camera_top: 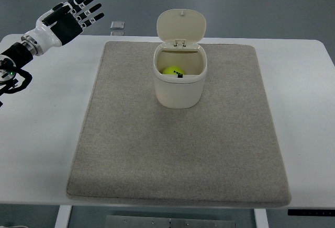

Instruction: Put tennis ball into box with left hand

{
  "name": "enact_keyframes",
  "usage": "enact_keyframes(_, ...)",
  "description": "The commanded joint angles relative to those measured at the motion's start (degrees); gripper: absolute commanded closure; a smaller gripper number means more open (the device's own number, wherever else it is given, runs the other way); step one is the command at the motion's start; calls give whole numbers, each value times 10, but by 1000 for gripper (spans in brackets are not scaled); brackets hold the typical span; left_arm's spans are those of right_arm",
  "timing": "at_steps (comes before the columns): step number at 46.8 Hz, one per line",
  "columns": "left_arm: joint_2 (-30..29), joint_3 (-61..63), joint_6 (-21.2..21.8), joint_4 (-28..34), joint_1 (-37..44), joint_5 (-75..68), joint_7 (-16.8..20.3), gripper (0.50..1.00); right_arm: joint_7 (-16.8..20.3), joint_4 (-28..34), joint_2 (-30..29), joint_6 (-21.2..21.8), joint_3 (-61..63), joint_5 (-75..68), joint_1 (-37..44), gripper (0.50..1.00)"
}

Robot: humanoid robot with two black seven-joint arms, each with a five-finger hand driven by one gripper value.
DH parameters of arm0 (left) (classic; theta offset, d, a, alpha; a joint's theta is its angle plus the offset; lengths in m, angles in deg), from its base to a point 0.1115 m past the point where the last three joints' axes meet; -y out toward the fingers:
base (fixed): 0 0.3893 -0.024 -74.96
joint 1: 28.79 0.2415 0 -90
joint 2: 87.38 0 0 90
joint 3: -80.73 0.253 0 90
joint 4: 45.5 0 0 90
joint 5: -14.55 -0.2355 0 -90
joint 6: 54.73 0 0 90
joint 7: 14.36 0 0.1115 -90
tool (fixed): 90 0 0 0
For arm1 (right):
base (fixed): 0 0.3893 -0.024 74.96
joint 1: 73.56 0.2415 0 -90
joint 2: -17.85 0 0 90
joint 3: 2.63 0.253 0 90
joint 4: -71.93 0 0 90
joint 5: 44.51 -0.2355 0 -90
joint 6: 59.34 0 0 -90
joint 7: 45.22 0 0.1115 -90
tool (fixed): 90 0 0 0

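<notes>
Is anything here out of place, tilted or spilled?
Nothing stands out. The box stands upright on the mat, lid open, with the tennis ball inside. The left hand is open, away from it.

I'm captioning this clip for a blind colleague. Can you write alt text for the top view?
A yellow tennis ball lies inside a cream box with its hinged lid flipped open, standing on a grey mat on a white table. The robot's left hand, fingers spread and empty, hovers at the table's far left corner.
</notes>
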Motion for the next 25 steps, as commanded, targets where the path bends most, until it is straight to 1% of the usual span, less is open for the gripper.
enact_keyframes(1, 0, 0, 0, 0, 1, 0, 0, 508, 0, 0, 0, -3, 0, 0, 0, 599)
enact_keyframes(25, -1, 1, -1, -2, 2, 0, 0, 508, 3, 1, 0, -5, -1, -8, -3, 599)
